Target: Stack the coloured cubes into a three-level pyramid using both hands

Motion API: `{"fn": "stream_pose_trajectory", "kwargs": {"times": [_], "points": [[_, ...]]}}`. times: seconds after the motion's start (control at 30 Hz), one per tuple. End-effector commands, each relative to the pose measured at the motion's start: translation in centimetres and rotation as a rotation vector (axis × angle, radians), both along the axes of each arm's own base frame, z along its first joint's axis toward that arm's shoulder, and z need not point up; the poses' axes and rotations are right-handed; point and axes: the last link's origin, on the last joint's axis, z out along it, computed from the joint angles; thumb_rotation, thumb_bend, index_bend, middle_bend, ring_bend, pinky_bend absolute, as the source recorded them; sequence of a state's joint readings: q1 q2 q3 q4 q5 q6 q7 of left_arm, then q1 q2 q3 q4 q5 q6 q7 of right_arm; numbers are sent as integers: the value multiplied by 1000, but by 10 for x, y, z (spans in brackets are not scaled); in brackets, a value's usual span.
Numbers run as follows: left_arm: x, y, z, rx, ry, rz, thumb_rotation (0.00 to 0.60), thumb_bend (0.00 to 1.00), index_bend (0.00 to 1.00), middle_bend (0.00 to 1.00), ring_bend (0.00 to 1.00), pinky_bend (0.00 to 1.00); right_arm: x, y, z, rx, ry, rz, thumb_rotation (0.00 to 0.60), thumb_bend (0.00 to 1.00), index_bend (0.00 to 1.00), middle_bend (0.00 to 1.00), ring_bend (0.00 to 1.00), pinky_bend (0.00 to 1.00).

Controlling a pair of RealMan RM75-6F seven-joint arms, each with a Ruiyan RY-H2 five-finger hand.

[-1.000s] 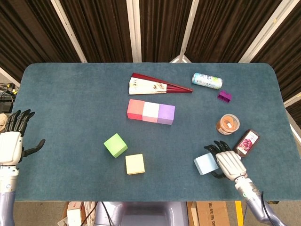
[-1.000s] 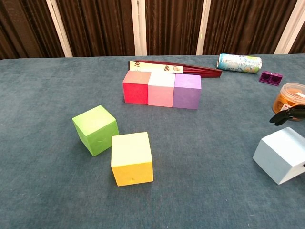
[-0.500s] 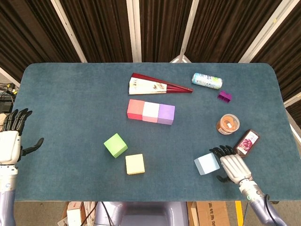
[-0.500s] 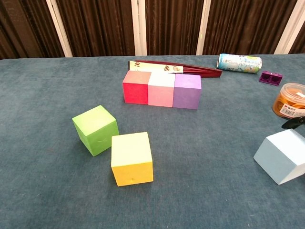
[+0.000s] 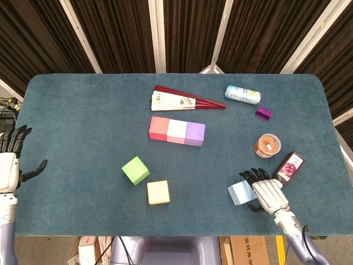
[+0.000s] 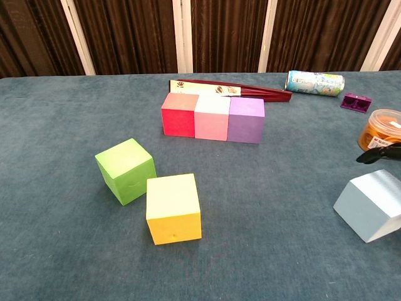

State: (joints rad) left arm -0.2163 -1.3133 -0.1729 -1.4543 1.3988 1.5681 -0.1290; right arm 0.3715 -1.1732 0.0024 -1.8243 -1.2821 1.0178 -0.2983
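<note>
Right hand (image 5: pixel 267 191) holds its fingers open around the pale blue cube (image 5: pixel 240 193), near-right of the red-pink-purple row (image 5: pixel 176 131), ready for my second-level lift; left hand (image 5: pixel 10 168) waits spread, holding nothing.

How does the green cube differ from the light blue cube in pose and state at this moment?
The green cube stands free beside the yellow cube, with no hand near; the light blue cube lies against the right hand. The green one sits flat on the table; so does the light blue one. Both are loose, not stacked.
</note>
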Motion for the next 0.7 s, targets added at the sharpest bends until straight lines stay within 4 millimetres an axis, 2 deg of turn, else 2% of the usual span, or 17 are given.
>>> {"fn": "stream_pose_trajectory", "kwargs": {"times": [0.03,0.33,0.7], "points": [[-1,0,1,9,1,0,600,303,143,87,0,0,2,-1,-3,5,2,5,600,272,132,135,0,0],[-3,2,1,-8,-13,24,600,304,147,86,0,0,8,-7,-8,-3,9,36,600,272,211,178,0,0],[-2,3,-1,-6,-28,29,600,305,161,85,0,0,10,-8,-8,-3,18,40,600,272,224,252,34,0]]}}
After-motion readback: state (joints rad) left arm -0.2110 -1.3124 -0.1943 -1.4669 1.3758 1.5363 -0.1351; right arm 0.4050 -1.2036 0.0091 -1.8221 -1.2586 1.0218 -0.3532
